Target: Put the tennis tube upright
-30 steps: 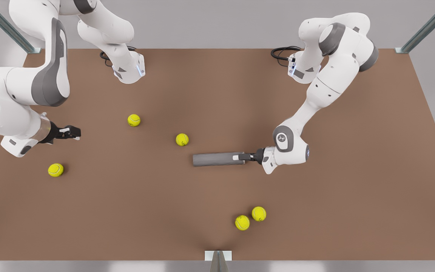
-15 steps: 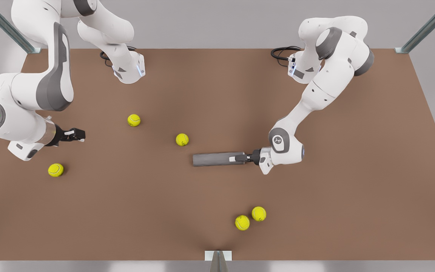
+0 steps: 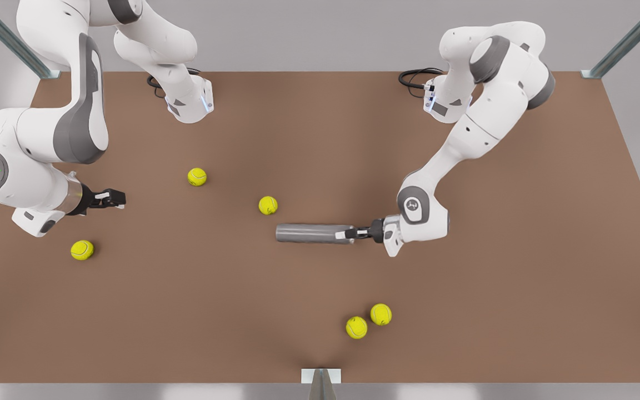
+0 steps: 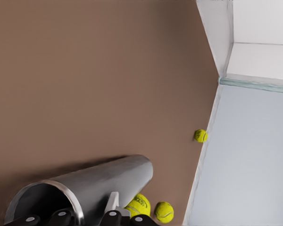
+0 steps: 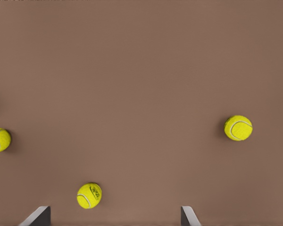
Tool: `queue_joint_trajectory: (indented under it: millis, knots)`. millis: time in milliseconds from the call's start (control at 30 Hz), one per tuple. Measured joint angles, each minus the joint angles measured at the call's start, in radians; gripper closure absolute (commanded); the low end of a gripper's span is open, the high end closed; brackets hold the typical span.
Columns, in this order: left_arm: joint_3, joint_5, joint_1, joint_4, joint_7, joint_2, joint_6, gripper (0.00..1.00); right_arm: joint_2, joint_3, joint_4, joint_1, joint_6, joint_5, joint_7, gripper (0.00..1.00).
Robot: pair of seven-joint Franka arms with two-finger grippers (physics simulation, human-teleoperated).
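The tennis tube (image 3: 306, 233) is a grey metallic cylinder lying on its side on the brown table (image 3: 320, 139), near the centre in the front view. My left gripper (image 3: 349, 234), on the arm at the front view's right, is shut on the tube's open rimmed end. The left wrist view shows the tennis tube (image 4: 99, 181) from close up, with the left gripper (image 4: 87, 215) clamping the wall at the rim. My right gripper (image 3: 115, 198) hovers open and empty at the front view's left, far from the tube. In its own wrist view the right gripper (image 5: 113, 219) has widely spread fingers.
Yellow-green tennis balls lie scattered: one ball (image 3: 197, 176) and another (image 3: 268, 205) behind the tube, one (image 3: 81, 249) below the right gripper, and a pair (image 3: 368, 320) toward the near edge. Metal frame posts (image 3: 625, 41) stand at the table's back corners.
The left gripper and the tube it holds have shifted a little toward the front view's left, and the tube looks brighter. The right arm has stayed still over the last half second.
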Motion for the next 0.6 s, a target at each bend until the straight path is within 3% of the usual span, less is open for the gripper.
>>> queue_joint_trajectory:
  millis: [67,300,600]
  knots:
    - [-0.011,-0.004,0.006,-0.001,0.0,-0.011,0.002,0.78,0.0,0.0,0.0,-0.001,0.0,-0.001,0.0,0.0]
    - [-0.022,-0.026,0.018,-0.009,0.001,-0.017,0.005,0.79,0.0,0.0,0.0,-0.001,0.0,-0.001,0.0,0.0]
    - [-0.03,-0.011,0.034,-0.06,-0.079,-0.121,0.005,0.79,0.012,0.0,0.0,0.0,0.002,-0.001,0.008,0.0]
